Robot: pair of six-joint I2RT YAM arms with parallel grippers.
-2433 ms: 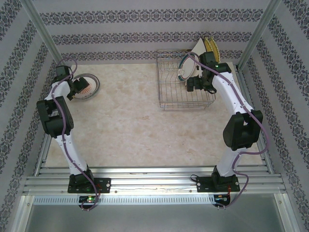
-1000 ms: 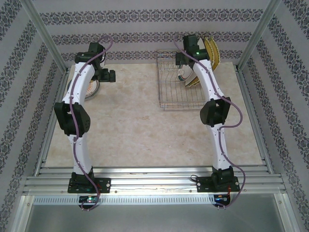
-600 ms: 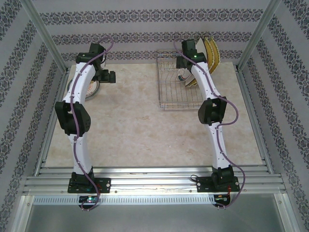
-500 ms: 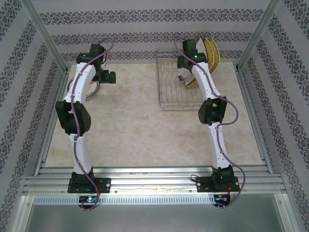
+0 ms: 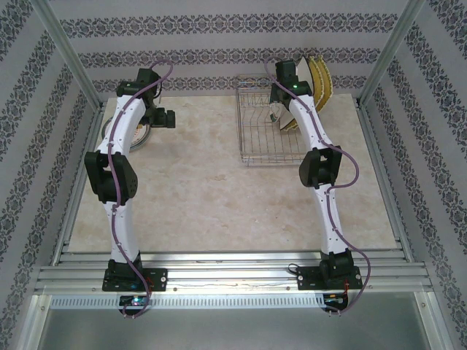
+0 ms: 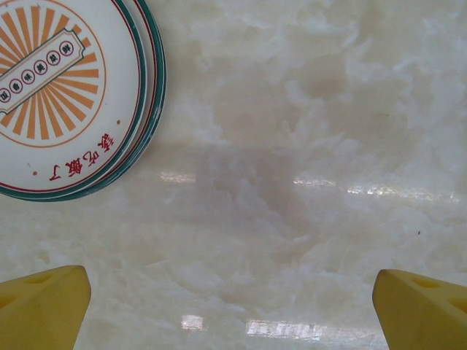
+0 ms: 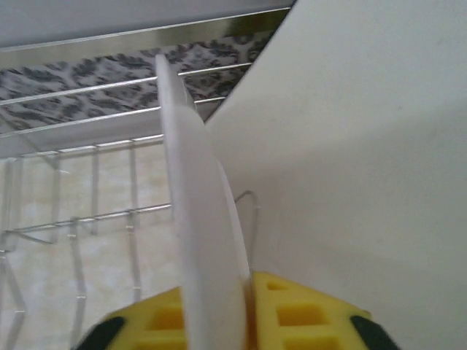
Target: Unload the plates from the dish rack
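Plates (image 5: 319, 76) stand on edge at the far end of the dish rack (image 5: 266, 142), on the far right of the surface (image 5: 197, 189). We note the right pincer (image 7: 219, 313) clenched on the rim of a round white plate (image 7: 204, 233), upright in the rack just beside a white square plate (image 7: 365, 182). Left pincer (image 6: 233, 306) released, fingers wide apart, above bare surface near stacked round plates (image 6: 66, 87) lying flat at far left

Bright even light, glare streaks on glossy table (image 6: 306, 146), close plate (image 7: 208, 248) softly blurred.
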